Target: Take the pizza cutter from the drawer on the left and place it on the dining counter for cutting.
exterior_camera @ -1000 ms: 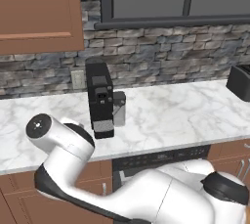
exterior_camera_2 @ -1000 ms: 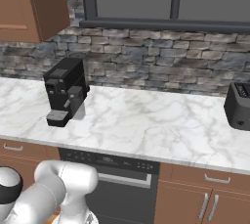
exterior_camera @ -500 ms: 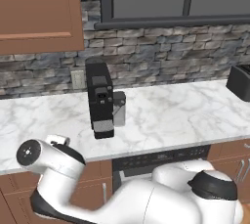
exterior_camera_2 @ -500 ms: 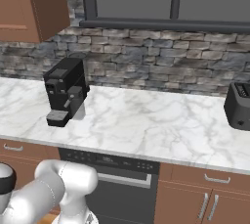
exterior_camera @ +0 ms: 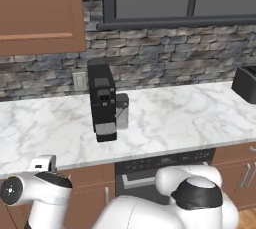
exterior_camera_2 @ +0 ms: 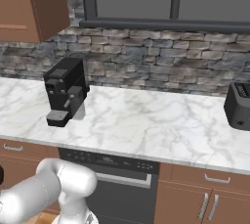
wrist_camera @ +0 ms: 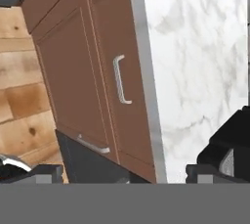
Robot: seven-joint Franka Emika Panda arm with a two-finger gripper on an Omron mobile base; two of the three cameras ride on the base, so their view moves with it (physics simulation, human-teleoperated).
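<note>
The drawer (wrist_camera: 128,47) is shut. Its plain reddish-brown front with a small curved silver handle (wrist_camera: 121,79) lies just under the marble worktop's edge, straight ahead of my gripper (wrist_camera: 122,173) in the rolled hand view. The gripper is open, its two dark fingertips (wrist_camera: 43,173) wide apart with nothing between them, and it stands clear of the drawer front. In the right base view the same drawer (exterior_camera_2: 19,150) sits at the far left below the worktop. The pizza cutter is hidden. The dining counter is out of view.
A black coffee machine (exterior_camera: 102,100) stands on the marble worktop (exterior_camera: 175,118), and a black toaster (exterior_camera_2: 239,105) stands at its right end. The black dishwasher front (exterior_camera_2: 122,189) is right of the drawer. A taller cabinet door (wrist_camera: 73,71) hangs under the drawer, above the wood floor (wrist_camera: 19,86).
The arm's wrist end has sunk lower and further left in the left base view, dropping from worktop height to the cabinet fronts. The scene itself has not shifted and the jaws stay wide.
</note>
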